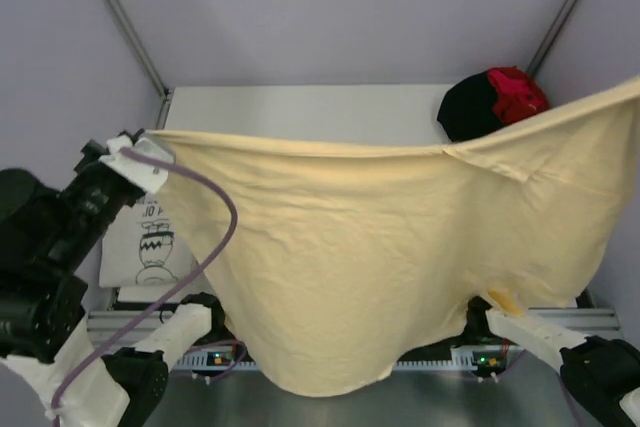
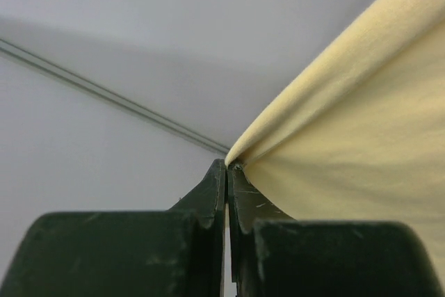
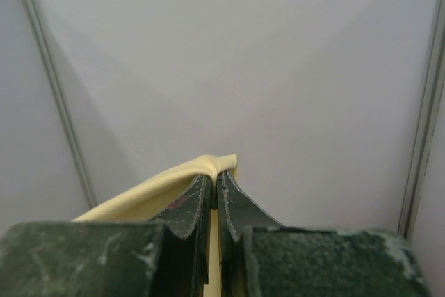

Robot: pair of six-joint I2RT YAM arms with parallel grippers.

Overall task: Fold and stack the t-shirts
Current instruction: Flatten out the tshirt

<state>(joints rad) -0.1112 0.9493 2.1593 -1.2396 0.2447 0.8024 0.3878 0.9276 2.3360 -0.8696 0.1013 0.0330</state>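
From above, the pale yellow t-shirt (image 1: 380, 257) is up in the air, spread wide like a curtain across the middle of the scene. Its taut top edge runs left to right, climbing toward the right border, and the loose cloth hangs down toward the arm bases. It blocks most of the table (image 1: 300, 107). The left gripper (image 1: 140, 144) has the upper left corner. The right one is out of frame, past the right edge. Left of the hanging cloth, the white printed t-shirt (image 1: 150, 242) lies flat on the table, partly covered by the yellow one and crossed by a purple cable (image 1: 225, 237). In the far right corner a black t-shirt (image 1: 465, 107) and a red t-shirt (image 1: 515, 92) sit bunched together, touching.

Left wrist now: the left gripper (image 2: 228, 166) has its fingers pressed tight on a corner of the yellow cloth (image 2: 348, 137), which fans away up to the right.

Right wrist: the right gripper (image 3: 215, 174) is pinching a rolled yellow edge (image 3: 160, 189) that trails down to the left, with the pale wall (image 3: 243, 67) behind.
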